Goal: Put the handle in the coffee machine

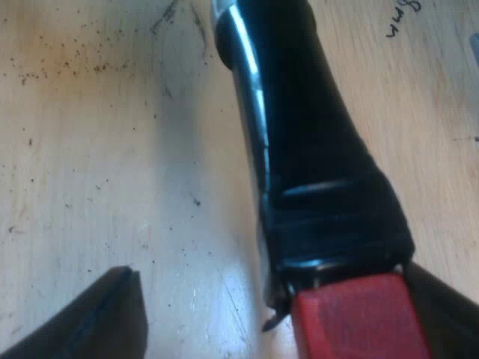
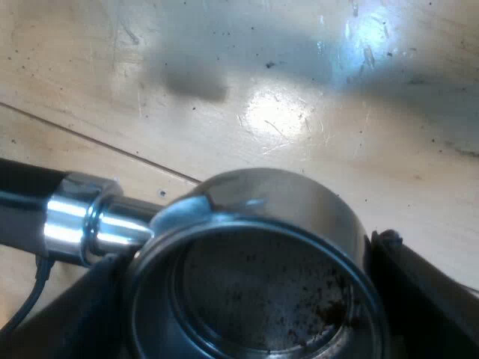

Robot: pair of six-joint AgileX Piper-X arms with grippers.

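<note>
The metal holder's round basket (image 2: 262, 202) sits between my right gripper's (image 2: 247, 262) two black fingers (image 2: 426, 299), which press on its sides; dark coffee residue clings inside. Its shiny neck (image 2: 82, 221) leads off to the dark handle. In the left wrist view the dark handle (image 1: 299, 112) with its red end (image 1: 352, 318) lies between my left gripper's (image 1: 273, 280) fingers. One finger (image 1: 82, 321) stands well apart from the handle, and the other (image 1: 449, 314) is close beside the red end. The left gripper is open.
A light wooden table top (image 1: 112, 149) lies under the holder, scattered with dark coffee specks (image 1: 67, 63). A seam (image 2: 90, 142) runs across the wood near the basket. There is pen writing (image 1: 400, 19) on the wood beyond the handle.
</note>
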